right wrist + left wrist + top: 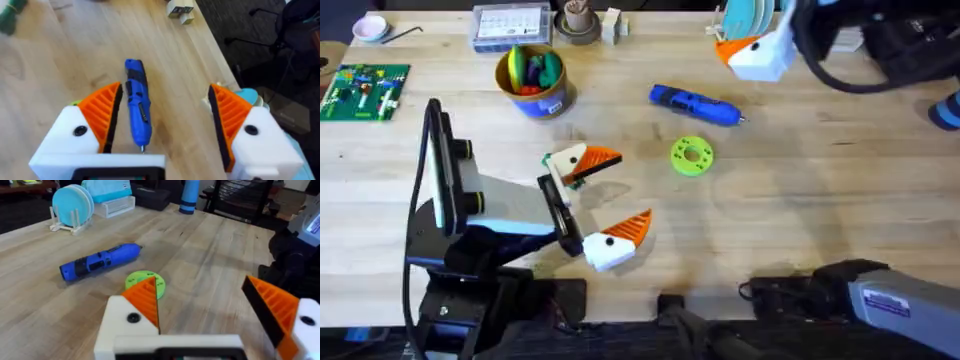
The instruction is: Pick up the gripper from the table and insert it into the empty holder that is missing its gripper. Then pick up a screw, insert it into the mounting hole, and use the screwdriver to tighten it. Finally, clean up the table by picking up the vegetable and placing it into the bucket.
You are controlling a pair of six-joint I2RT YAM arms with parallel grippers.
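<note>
Holding bright toy pieces in green, yellow and red-orange, the bucket stands on the tabletop at about eleven o'clock in the overhead view, its yellow rim up and blue wall showing. Whether the vegetable is among those pieces cannot be told. A brown cup with something inside sits just beyond it at twelve o'clock, beside a clear lidded box.

The screwdriver lies flat near the centre, its thin tip pointing toward three o'clock, with a lime green disc just beside it toward six o'clock.

The left gripper reaches low over the tabletop's middle from the lower-left base, its jaws spread wide with nothing between them; the orange ribbed fingers angle toward the disc.

The right gripper hangs raised at about one o'clock, jaws released and spread wide, looking down on the screwdriver, which shows between its fingers without touching them. A rack of blue plates stands at the far edge.
</note>
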